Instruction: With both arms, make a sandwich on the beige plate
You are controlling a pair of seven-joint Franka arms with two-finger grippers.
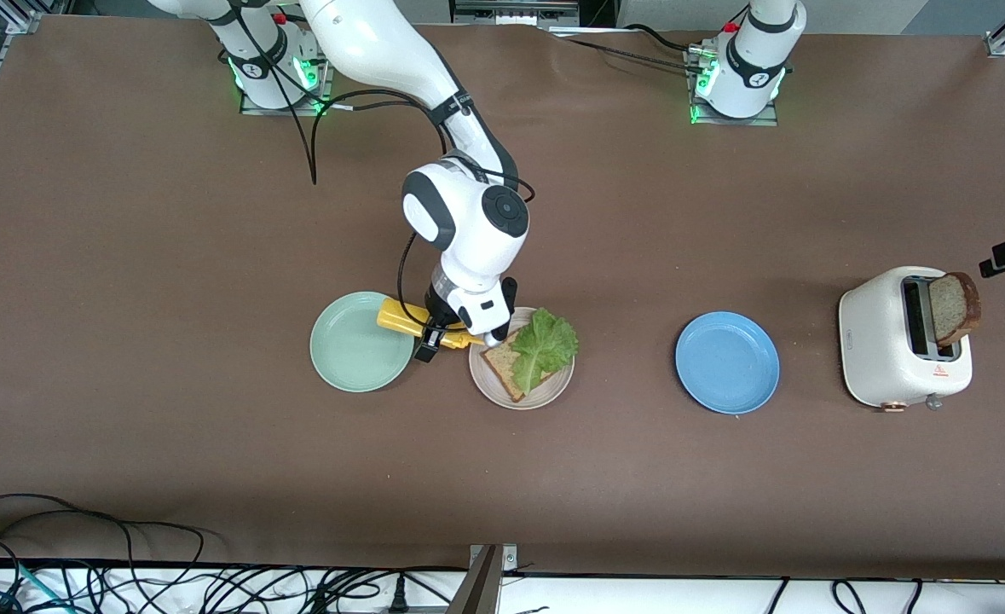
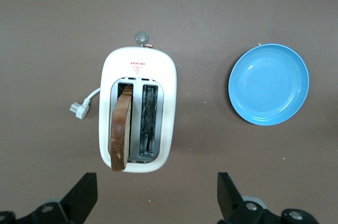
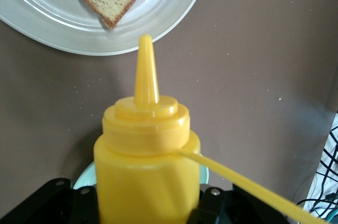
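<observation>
Gripping a yellow bottle [image 1: 421, 326] in my right hand [image 1: 447, 334], I keep it lying sideways over the gap between the mint plate [image 1: 357, 345] and the beige plate [image 1: 521, 385], nozzle toward the beige one. There a bread slice [image 1: 506, 362] carries lettuce [image 1: 545, 345]. My left hand [image 2: 157, 196] hangs with fingers spread over the toaster [image 1: 881, 350], a second slice [image 1: 954, 307] in its slot. A blue plate [image 1: 727, 362] sits on the brown table [image 1: 212, 460]; cables [image 1: 84, 580] trail along its near edge.
</observation>
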